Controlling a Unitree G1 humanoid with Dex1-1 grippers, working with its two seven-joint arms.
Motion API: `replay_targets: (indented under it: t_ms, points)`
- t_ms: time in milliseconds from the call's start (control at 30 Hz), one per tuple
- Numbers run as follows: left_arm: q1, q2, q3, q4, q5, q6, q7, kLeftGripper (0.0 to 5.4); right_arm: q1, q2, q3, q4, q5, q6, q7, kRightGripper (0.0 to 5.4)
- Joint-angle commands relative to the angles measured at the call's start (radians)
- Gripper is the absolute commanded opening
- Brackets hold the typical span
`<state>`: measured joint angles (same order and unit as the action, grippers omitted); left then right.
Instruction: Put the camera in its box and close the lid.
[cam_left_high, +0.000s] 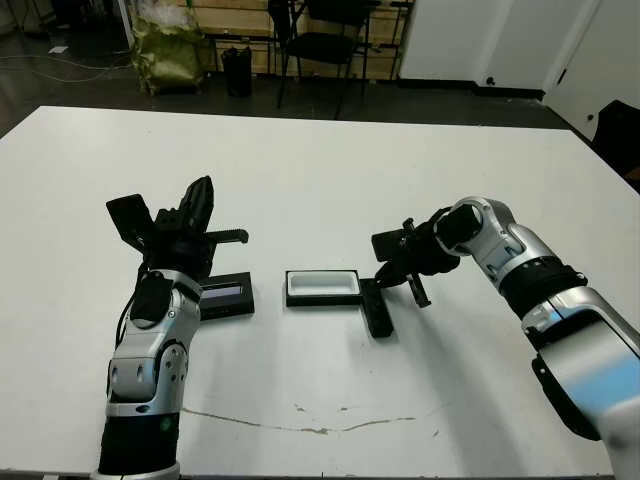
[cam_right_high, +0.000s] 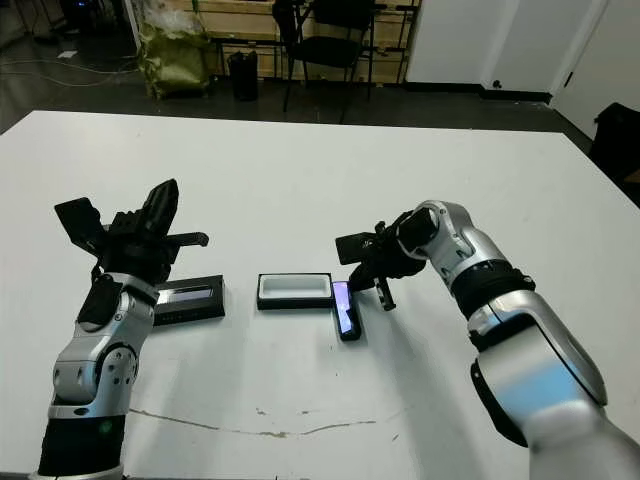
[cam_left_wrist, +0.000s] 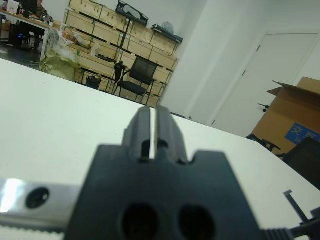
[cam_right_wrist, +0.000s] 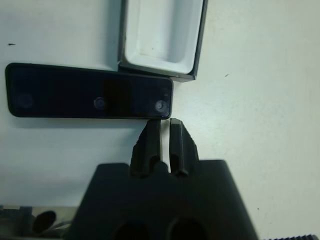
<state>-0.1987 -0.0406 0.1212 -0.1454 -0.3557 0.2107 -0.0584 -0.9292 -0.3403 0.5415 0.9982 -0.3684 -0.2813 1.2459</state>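
Black camera (cam_right_wrist: 89, 98) is laid beside the open box (cam_right_wrist: 161, 35); right gripper (cam_right_wrist: 165, 131) is down at the camera's end, nearly closed, empty; left gripper (cam_left_wrist: 153, 120) raised, narrow.

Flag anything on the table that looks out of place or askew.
The camera lies on the table outside the box, at a right angle to it, touching its corner. The lid lies apart, to the box's left. A thin brownish streak marks the near table.
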Motion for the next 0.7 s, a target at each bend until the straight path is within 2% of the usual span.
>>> replay_targets:
  t_ms: [33, 167, 333, 433, 500, 700]
  points:
    - [0.007, 0.0, 0.0, 0.003, 0.004, 0.019, 0.009, 0.0, 0.025, 0.004, 0.017, 0.017, -0.031, 0.003, -0.025, 0.02]
    - [0.009, 0.004, 0.0, 0.003, 0.009, 0.015, 0.01, 0.0, -0.007, -0.058, -0.029, -0.023, -0.004, -0.025, -0.032, 0.02]
    - [0.01, 0.002, 0.0, 0.006, 0.006, 0.013, 0.006, 0.0, 0.022, -0.14, -0.13, -0.206, 0.066, 0.082, -0.023, 0.02]
    - [0.01, 0.003, -0.001, 0.004, 0.001, 0.017, 0.002, 0.0, 0.065, -0.178, -0.179, -0.373, 0.124, 0.2, 0.007, 0.02]
    - [0.011, 0.002, -0.002, 0.001, 0.003, 0.019, 0.007, 0.0, 0.088, -0.196, -0.194, -0.472, 0.15, 0.277, 0.027, 0.02]
    - [0.011, 0.005, -0.004, 0.005, 0.01, 0.015, 0.005, 0.0, 0.114, -0.238, -0.196, -0.672, 0.207, 0.427, 0.092, 0.02]
